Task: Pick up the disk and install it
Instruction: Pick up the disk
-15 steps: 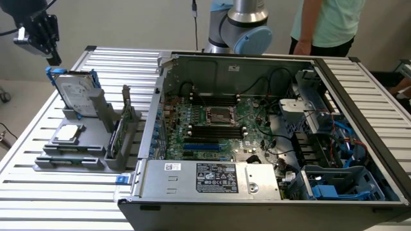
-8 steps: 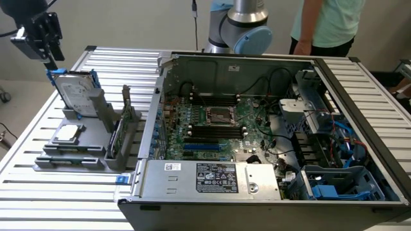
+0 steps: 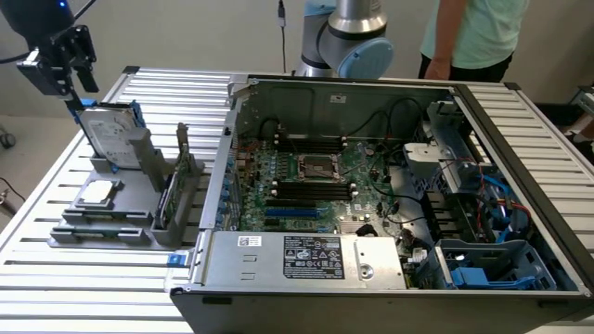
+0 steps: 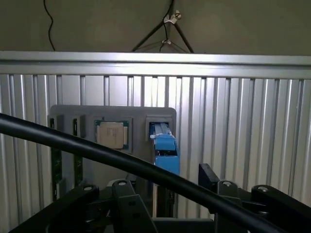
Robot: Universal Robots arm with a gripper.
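Found the gripper [image 3: 67, 80] up at the exterior view's left, just above the disk [image 3: 107, 132], with its fingers [image 4: 210, 177] spread wide and pinching nothing. Could not tell from either view about any contact between the fingertips and the disk's top edge. Saw the disk standing upright on its edge in a slot of the grey holder [image 3: 102, 226], broad face turned toward the exterior camera, blue rails along its sides. Caught the same disk [image 4: 165, 153] edge-on in the wrist view, showing a blue rail, in line with the gap between the two dark fingers. Noted a small square silver chip [image 3: 99, 193] lying flat on the holder near the disk, and a thin green circuit card [image 3: 170, 198] upright in another slot nearer the case. Saw the holder resting on a slatted metal table [image 3: 55, 292], beside an open computer case [image 3: 519, 132] with its motherboard [image 3: 307, 174] exposed and a power supply [image 3: 297, 261] along the near side. Noticed a black cable [image 4: 73, 143] crossing the wrist view in front of the holder. Spotted the robot arm [image 3: 352, 21] behind the case, and a person [image 3: 474, 28] in a light green shirt just beside it.
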